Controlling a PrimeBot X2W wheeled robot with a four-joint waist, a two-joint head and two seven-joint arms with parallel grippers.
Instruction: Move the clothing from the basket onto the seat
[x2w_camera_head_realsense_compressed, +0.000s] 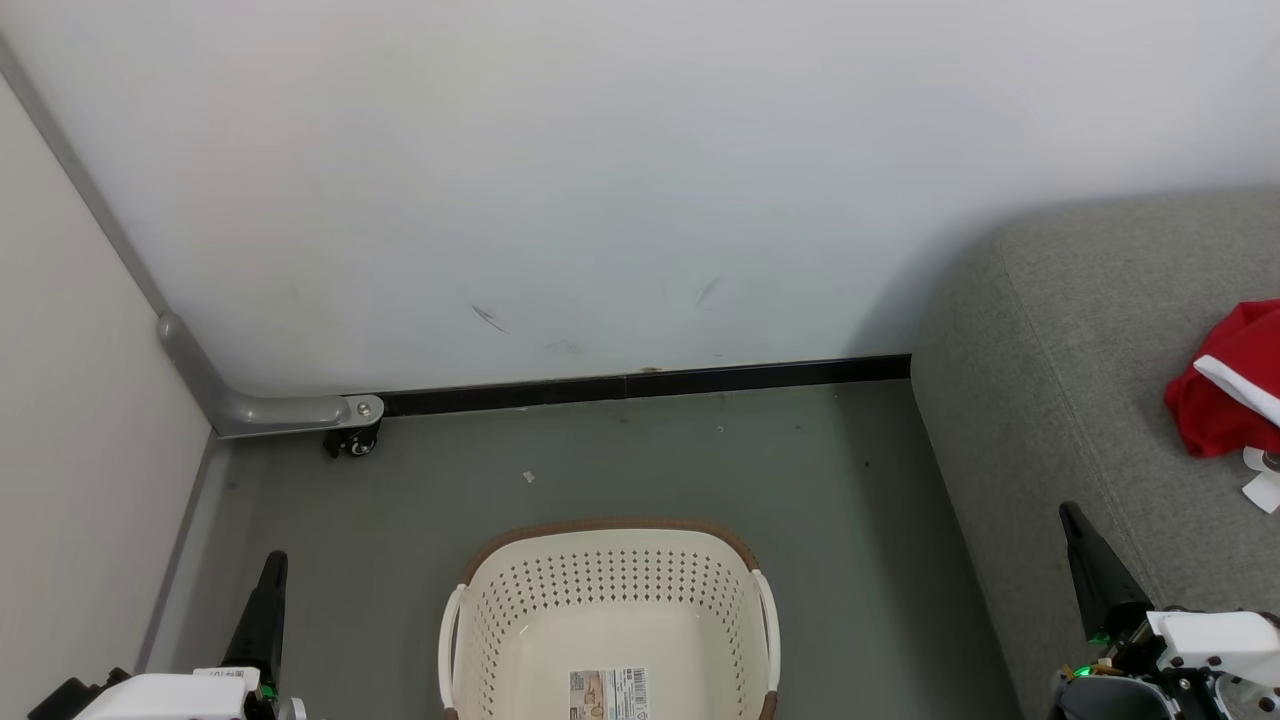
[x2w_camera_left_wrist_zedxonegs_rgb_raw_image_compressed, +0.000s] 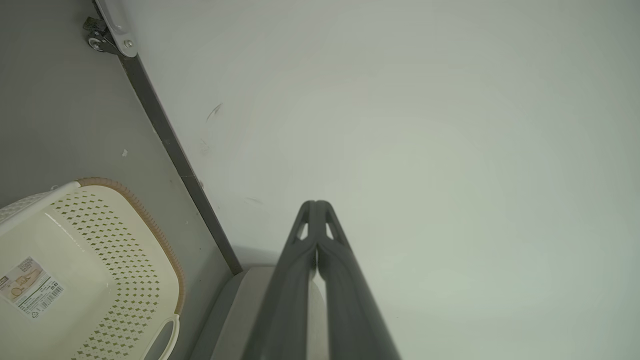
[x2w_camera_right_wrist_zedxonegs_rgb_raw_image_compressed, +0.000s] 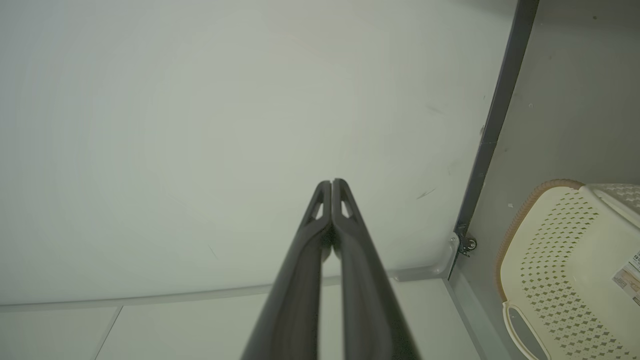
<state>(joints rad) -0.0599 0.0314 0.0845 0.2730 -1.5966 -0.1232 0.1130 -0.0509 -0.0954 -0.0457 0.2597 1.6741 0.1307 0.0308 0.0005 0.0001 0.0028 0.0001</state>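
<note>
The seat (x2w_camera_head_realsense_compressed: 1100, 330) carries the clothing (x2w_camera_head_realsense_compressed: 1215, 400) at its right edge, partly cut off. The basket (x2w_camera_head_realsense_compressed: 610, 524) on the floor looks empty apart from a label, so the task seems not yet done. The crumpled red heap has no clear long axis, and its white trim slants down-right. The left hand (x2w_camera_left_wrist_zedxonegs_rgb_raw_image_compressed: 316, 205) and right hand (x2w_camera_right_wrist_zedxonegs_rgb_raw_image_compressed: 331, 182) are closed, holding nothing.

Setting: looks like a staged home corner inside a test bay. White partition wall (x2w_camera_head_realsense_compressed: 600, 180) with black skirting (x2w_camera_head_realsense_compressed: 640, 385), metal bracket (x2w_camera_head_realsense_compressed: 290, 410) on a castor (x2w_camera_head_realsense_compressed: 352, 441), plain grey floor (x2w_camera_head_realsense_compressed: 650, 460); grey upholstered seat (x2w_camera_head_realsense_compressed: 1080, 350), cream plastic laundry basket (x2w_camera_head_realsense_compressed: 610, 580).
</note>
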